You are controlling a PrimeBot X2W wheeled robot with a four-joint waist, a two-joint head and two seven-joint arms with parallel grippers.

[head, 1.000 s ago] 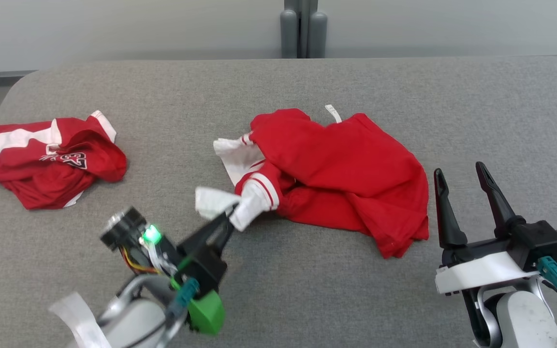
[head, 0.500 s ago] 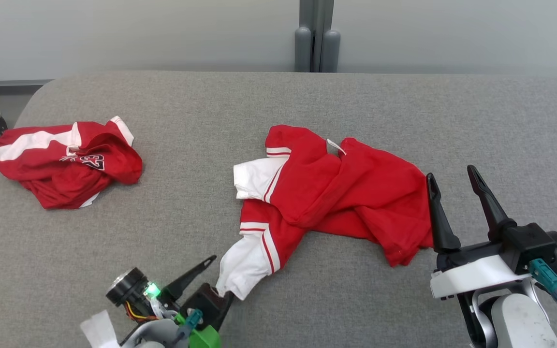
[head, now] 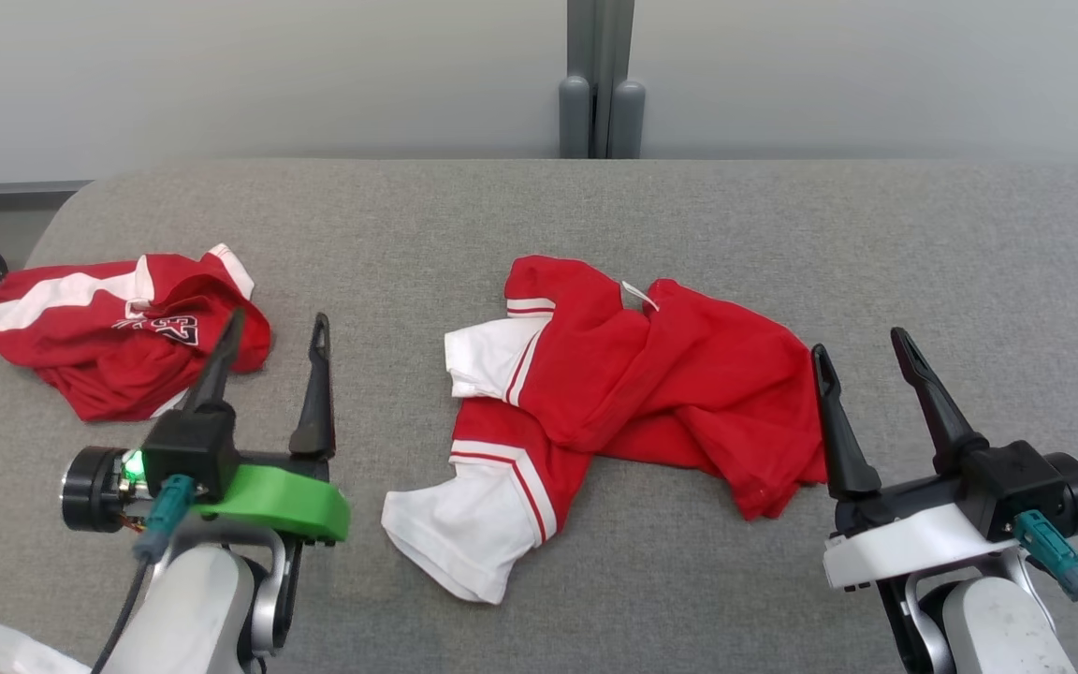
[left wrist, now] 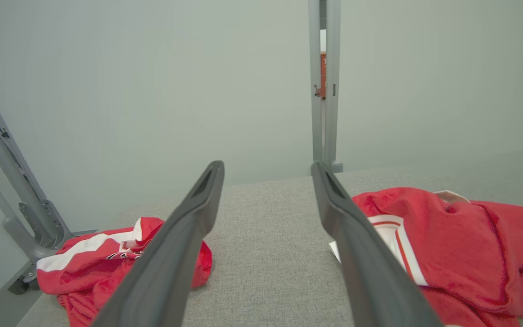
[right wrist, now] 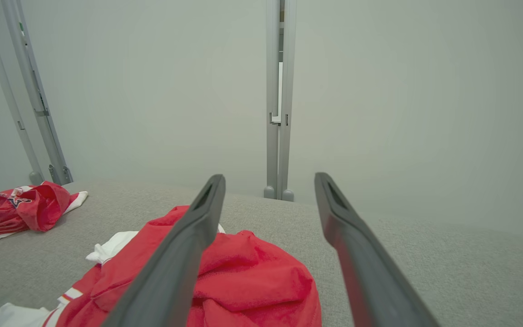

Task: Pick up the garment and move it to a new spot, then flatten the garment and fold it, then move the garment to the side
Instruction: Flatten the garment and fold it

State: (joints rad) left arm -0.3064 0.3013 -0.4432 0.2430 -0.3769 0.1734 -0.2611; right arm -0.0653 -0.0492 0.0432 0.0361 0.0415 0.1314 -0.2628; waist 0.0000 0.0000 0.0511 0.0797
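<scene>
The garment (head: 661, 374), a crumpled red top with white sleeves, lies in a heap at the middle of the grey padded table (head: 539, 215). One white sleeve (head: 450, 529) stretches toward the front edge. My left gripper (head: 279, 323) stands open to the left of that sleeve, apart from it, holding nothing. My right gripper (head: 859, 344) is open just off the heap's right edge. In the left wrist view the left gripper (left wrist: 267, 167) frames bare table, with the garment (left wrist: 461, 236) on the right. Beyond my right gripper (right wrist: 269, 178), the garment (right wrist: 252, 272) sits low and left.
A second red and white garment (head: 118, 328) with printed numbers lies bunched at the table's left edge, just beyond my left fingertips; it also appears in both wrist views (left wrist: 107, 254) (right wrist: 25, 206). A grey post (head: 600, 94) stands behind the table against a pale wall.
My left gripper has let go of the white sleeve, opened and swung left to stand upright. The sleeve now lies flat on the table. The camera has shifted a little.
</scene>
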